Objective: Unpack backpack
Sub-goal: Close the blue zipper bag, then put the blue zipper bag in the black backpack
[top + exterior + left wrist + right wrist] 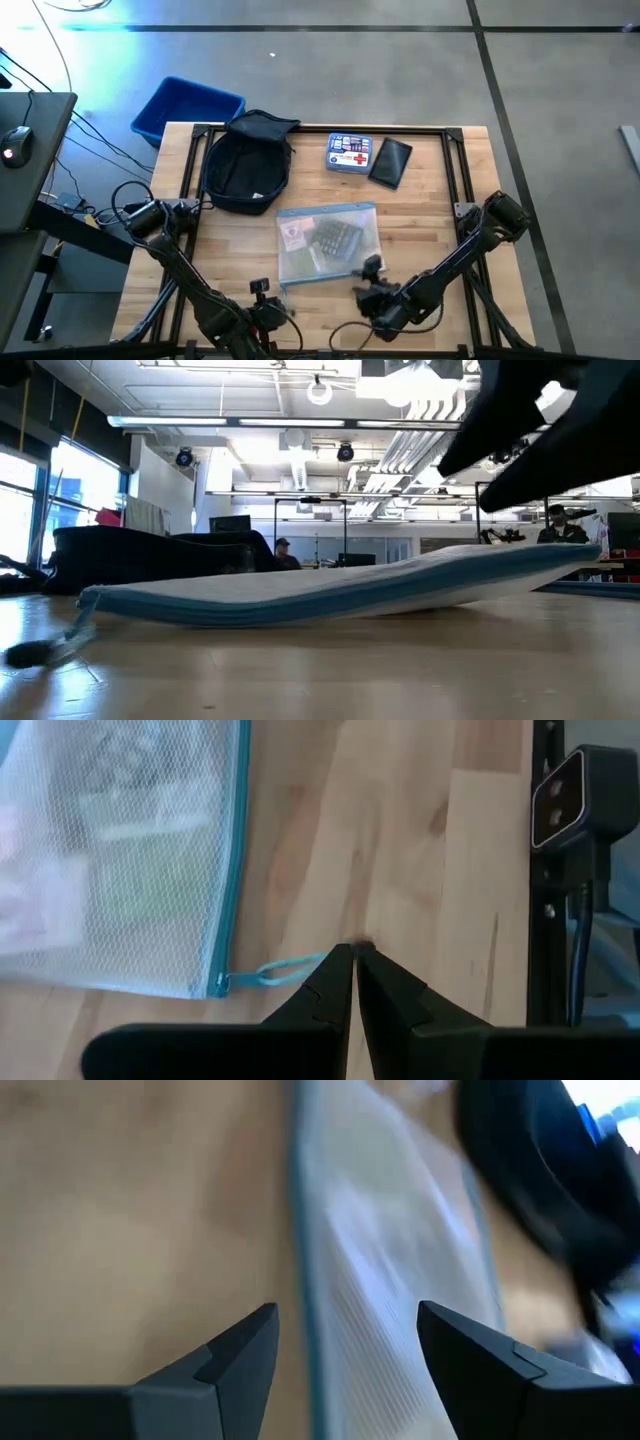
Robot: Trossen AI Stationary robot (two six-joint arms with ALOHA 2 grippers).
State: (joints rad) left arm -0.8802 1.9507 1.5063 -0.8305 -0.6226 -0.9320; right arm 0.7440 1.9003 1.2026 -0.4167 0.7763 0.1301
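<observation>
The dark backpack point(245, 160) lies on the table's far left part, and no gripper is on it. A clear mesh pouch with blue trim point(328, 240) lies flat mid-table. In the low view the pouch point(330, 590) has its right end a little raised. My right gripper point(345, 1325) is open above the pouch's near right edge point(305, 1280), one finger on each side of the trim. It shows in the high view point(372, 272) as well. My left gripper point(352, 955) is shut, low over the bare wood beside the pouch's zipper pull cord point(290, 968).
A blue bin point(185, 108) stands beyond the table's far left corner. A first-aid kit point(350, 153) and a flat black pouch point(390, 162) lie side by side at the far edge. Bare wood shows on the table's right side and near left. People and desks fill the room behind.
</observation>
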